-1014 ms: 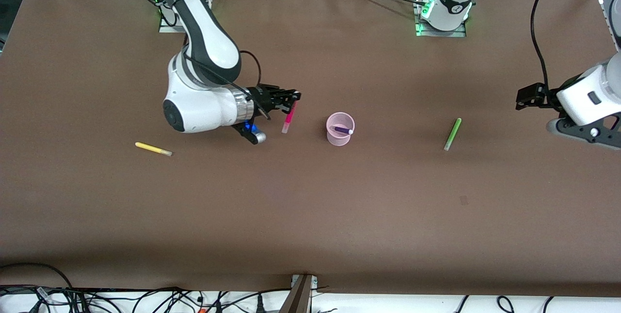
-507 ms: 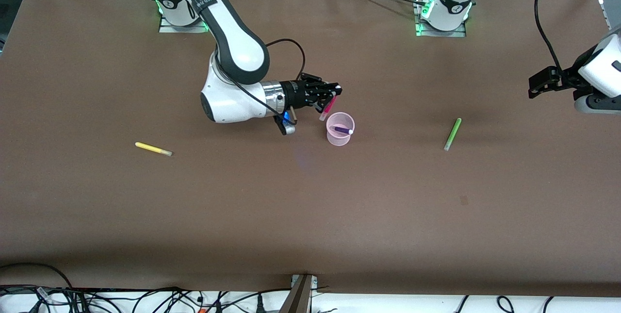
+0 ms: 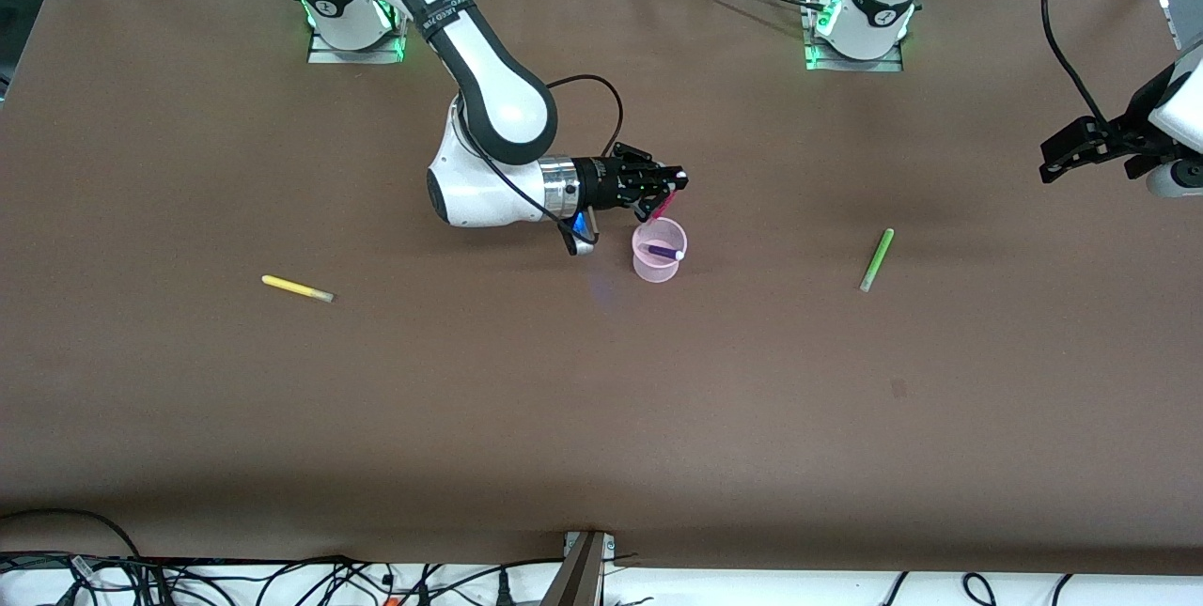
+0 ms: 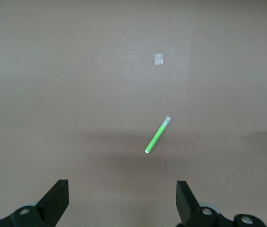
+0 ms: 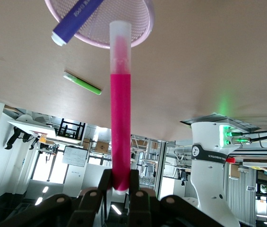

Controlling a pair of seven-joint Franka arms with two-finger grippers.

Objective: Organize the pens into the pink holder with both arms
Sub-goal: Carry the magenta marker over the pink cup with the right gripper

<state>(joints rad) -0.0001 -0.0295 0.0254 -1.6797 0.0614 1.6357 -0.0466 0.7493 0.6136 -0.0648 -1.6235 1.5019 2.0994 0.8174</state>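
The pink holder (image 3: 659, 250) stands mid-table with the purple pen (image 3: 662, 252) lying across its mouth; both also show in the right wrist view, holder (image 5: 124, 33) and purple pen (image 5: 76, 18). My right gripper (image 3: 675, 185) is shut on the magenta-pink pen (image 5: 120, 109), whose pale end hangs over the holder's rim. The light green pen (image 3: 876, 259) lies toward the left arm's end of the table; it shows in the left wrist view (image 4: 157, 135). The yellow pen (image 3: 297, 288) lies toward the right arm's end. My left gripper (image 4: 122, 201) is open and empty, high over the table's end.
A small pale square mark (image 4: 159, 59) sits on the brown table (image 3: 601, 399) nearer the front camera than the green pen. Cables (image 3: 282, 578) lie along the front edge.
My right gripper has carried the magenta-pink pen sideways from beside the holder to over its rim. My left gripper has drawn up and away toward the table's end.
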